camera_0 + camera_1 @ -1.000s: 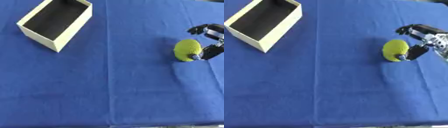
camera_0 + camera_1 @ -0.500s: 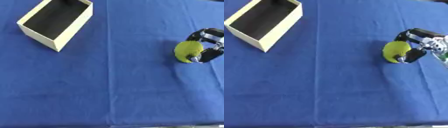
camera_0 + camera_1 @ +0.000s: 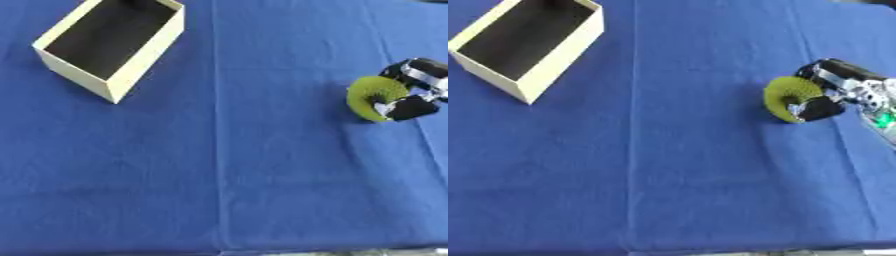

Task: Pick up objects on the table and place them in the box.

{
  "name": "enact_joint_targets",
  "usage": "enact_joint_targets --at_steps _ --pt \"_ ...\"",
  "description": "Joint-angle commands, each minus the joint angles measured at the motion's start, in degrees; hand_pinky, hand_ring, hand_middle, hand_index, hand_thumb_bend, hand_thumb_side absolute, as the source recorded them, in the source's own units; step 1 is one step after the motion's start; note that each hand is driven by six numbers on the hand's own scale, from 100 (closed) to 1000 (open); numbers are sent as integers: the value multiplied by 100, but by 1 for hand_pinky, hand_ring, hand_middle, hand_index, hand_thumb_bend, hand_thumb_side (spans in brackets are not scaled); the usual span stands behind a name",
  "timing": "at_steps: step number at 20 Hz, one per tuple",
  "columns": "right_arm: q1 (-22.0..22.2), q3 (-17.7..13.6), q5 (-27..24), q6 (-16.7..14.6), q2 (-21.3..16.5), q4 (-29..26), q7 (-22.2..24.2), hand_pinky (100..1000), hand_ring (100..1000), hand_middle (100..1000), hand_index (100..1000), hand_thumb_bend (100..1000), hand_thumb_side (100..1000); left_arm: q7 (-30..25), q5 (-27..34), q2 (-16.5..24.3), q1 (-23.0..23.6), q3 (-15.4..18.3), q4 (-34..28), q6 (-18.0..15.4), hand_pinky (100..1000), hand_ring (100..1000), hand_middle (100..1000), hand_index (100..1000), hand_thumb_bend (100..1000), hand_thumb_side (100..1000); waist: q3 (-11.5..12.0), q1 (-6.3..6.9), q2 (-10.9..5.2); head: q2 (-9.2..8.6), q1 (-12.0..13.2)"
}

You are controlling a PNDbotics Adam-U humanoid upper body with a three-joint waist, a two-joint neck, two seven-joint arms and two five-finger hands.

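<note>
A round yellow-green object [image 3: 785, 96] sits on the blue cloth at the right side. My right hand [image 3: 838, 89] comes in from the right edge, its black fingers and thumb curled round the object's right side. The open cream box [image 3: 114, 44] with a dark inside stands at the upper left, far from the hand. My left hand shows in neither view.
The blue cloth [image 3: 219, 165] covers the whole table, with a faint crease running down its middle. A pale strip of the table's front edge [image 3: 833, 251] shows at the bottom.
The right hand's fingers have closed in round the yellow-green object, from spread open beside it. The object has stayed where it was on the cloth.
</note>
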Motion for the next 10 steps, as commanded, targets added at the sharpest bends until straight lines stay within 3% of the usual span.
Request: enact_joint_targets --at_steps 1,2,3,6,9,10 --pt "35 -109 150 -93 -94 -380 -162 666 594 457 608 100 180 48 42 114 -30 106 -80 -15 781 617 644 662 411 340 -18 21 -138 -35 7" --pt "61 -155 199 -133 -60 -531 -226 660 584 448 604 100 108 56 42 109 -25 113 -80 -15 781 617 643 661 412 337 -24 20 -141 -37 16" --pt "74 -212 249 -167 -25 -706 -297 656 579 445 603 100 100 65 41 104 -18 120 -80 -14 781 616 642 661 411 337 -31 19 -144 -36 28" --pt "45 -391 382 -218 35 -1257 -510 645 561 437 604 100 100 81 39 95 -1 130 -80 -8 780 615 641 659 409 338 -45 15 -162 -22 55" --pt "-167 -487 345 -522 -2 -1419 -739 642 551 428 609 100 100 84 44 97 2 124 -80 -6 780 614 640 659 406 340 -46 5 -191 -3 56" --pt "-250 -493 291 -632 -33 -1430 -807 642 547 426 609 100 179 84 48 98 3 122 -80 -4 780 613 639 658 405 341 -40 0 -200 -1 51"
